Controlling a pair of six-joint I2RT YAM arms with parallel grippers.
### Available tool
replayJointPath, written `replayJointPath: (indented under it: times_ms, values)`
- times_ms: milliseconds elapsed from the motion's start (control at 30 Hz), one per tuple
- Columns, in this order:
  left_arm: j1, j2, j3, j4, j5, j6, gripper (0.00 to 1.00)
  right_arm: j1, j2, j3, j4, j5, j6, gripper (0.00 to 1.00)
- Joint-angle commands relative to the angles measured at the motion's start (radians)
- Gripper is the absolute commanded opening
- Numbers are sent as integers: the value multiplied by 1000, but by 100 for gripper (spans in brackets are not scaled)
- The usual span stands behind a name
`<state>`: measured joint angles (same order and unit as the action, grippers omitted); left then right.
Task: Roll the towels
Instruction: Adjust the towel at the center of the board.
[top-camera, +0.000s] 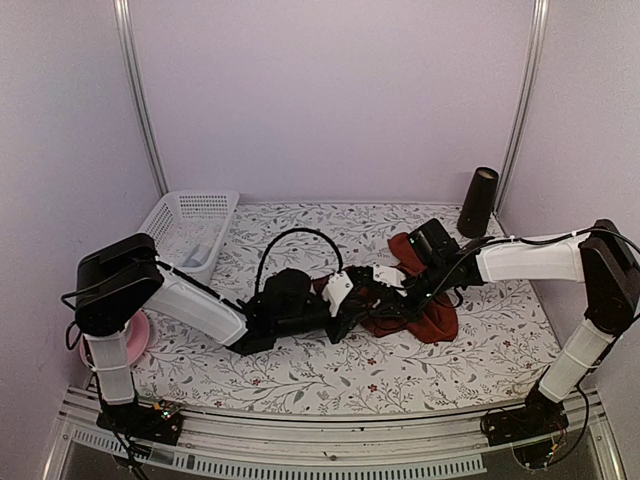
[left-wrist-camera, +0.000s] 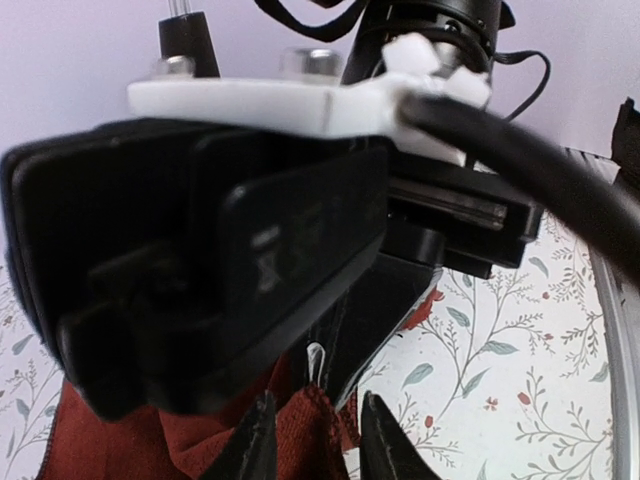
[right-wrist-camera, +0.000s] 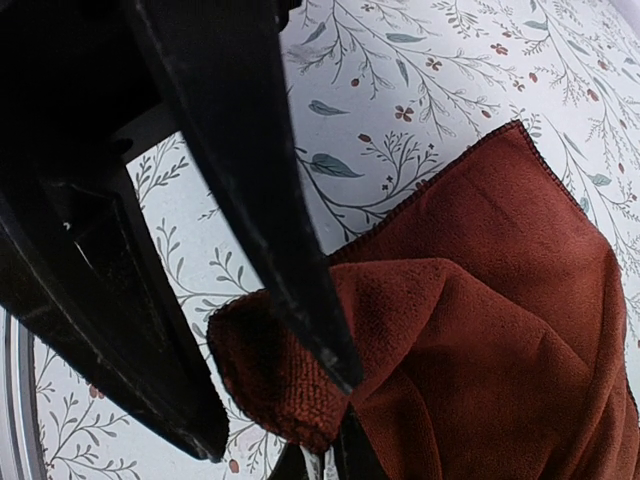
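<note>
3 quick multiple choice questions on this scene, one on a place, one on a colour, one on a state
1. The white basket sits at the table's: A far left B far right C near middle
2. The towel is: A checked blue B dark red C green
3. That towel is: A tightly rolled B hanging off the edge C bunched in loose folds
Answers: 1 A, it stands in the far left corner; 2 B, plain dark red in every view; 3 C, loose folds, no roll.

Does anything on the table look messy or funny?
Yes. The red towel lies crumpled in a lumpy heap near the middle of the table, neither flat nor rolled, with one corner folded over on itself.
</note>
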<state>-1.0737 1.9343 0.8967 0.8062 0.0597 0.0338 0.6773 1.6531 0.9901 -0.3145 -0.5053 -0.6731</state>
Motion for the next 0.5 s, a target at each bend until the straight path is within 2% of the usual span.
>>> replayJointPath:
  times_ms: [0, 100, 233, 467]
  values:
    - [-11, 22, 33, -25, 25, -1, 30, -9, 10, 25, -8, -8, 3, 3]
    - [-10, 23, 31, -32, 19, -3, 29, -10, 8, 25, -8, -10, 2, 3]
    - [-9, 22, 25, -18, 10, -6, 21, -11, 10, 25, -8, -8, 1, 3]
    - [-9, 23, 30, -37, -14, -3, 16, -13, 7, 25, -9, -12, 1, 3]
